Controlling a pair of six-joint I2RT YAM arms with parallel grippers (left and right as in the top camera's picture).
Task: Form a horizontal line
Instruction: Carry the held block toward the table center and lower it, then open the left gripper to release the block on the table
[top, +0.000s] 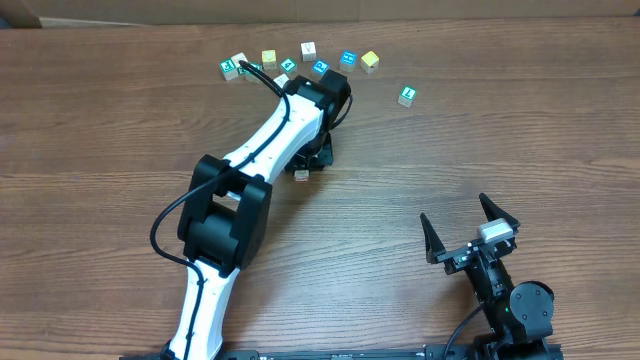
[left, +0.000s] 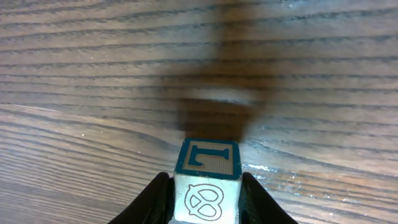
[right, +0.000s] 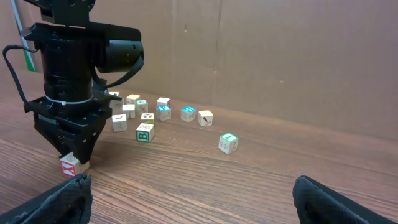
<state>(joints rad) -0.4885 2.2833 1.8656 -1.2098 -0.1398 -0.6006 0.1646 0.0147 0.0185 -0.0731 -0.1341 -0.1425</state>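
Note:
My left gripper (top: 303, 165) points straight down at the table's middle and is shut on a whitish cube (left: 207, 163) with a teal letter face and a pretzel drawing. The cube (top: 301, 176) sits at or just above the wood. In the right wrist view the left gripper (right: 70, 154) holds the cube (right: 69, 165), which shows a red face. No edge-to-edge horizontal line of cubes shows anywhere. My right gripper (top: 455, 210) is open and empty near the front right; its fingers (right: 189, 186) frame bare wood.
A loose cluster of several similar cubes (top: 309, 49) lies scattered along the far edge, behind the left arm. One green-faced cube (top: 407, 96) sits apart to the right and also shows in the right wrist view (right: 228, 142). A cardboard wall (right: 280, 56) stands behind.

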